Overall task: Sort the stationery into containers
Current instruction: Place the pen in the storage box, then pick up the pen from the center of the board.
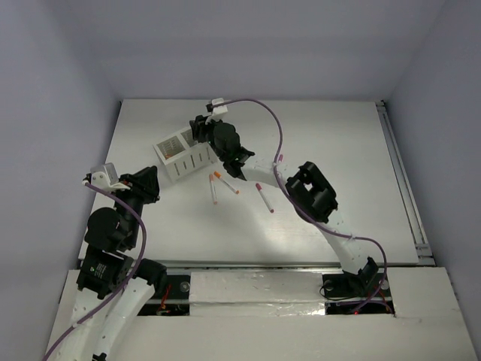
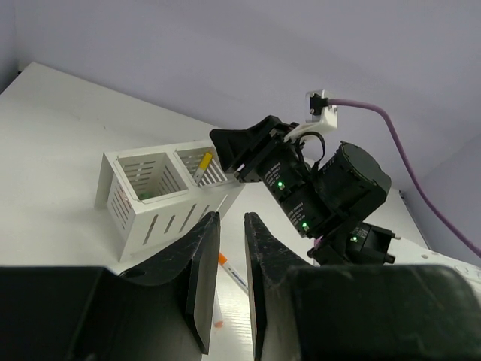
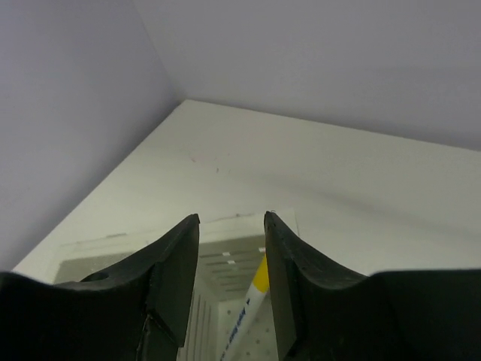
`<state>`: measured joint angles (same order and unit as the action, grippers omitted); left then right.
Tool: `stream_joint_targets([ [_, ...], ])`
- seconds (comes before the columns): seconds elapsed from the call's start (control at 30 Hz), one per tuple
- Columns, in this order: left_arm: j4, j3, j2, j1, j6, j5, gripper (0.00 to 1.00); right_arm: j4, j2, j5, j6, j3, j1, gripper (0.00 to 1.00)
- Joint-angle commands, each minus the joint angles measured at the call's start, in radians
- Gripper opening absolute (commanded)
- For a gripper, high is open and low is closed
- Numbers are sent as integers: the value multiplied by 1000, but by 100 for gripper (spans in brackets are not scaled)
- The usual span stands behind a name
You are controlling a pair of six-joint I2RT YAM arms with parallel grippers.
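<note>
Directly beneath the right gripper (image 3: 231, 226), a yellow-capped pen (image 3: 256, 288) leans upright inside the box (image 1: 188, 160), upper left. That gripper is parted and the left gripper (image 2: 231, 226) is shut, both holding nothing.

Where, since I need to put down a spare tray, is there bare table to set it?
Widest bare patch: the table's right side, between the right arm and the side rail. A smaller one lies near centre, between the three loose pens and the arm bases. Crowded: the left, where the white box, left arm and pens cluster.
</note>
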<state>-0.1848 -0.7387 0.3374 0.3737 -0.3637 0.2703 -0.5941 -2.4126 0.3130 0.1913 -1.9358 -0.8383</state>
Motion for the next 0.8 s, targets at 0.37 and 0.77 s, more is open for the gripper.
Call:
stream_joint_targets([
  [0.37, 39, -5, 11, 5, 11, -5, 17, 148, 592, -150, 209, 716, -35, 0],
  [0.77, 41, -2, 17, 5, 11, -11, 17, 581, 420, -212, 133, 528, -88, 47],
])
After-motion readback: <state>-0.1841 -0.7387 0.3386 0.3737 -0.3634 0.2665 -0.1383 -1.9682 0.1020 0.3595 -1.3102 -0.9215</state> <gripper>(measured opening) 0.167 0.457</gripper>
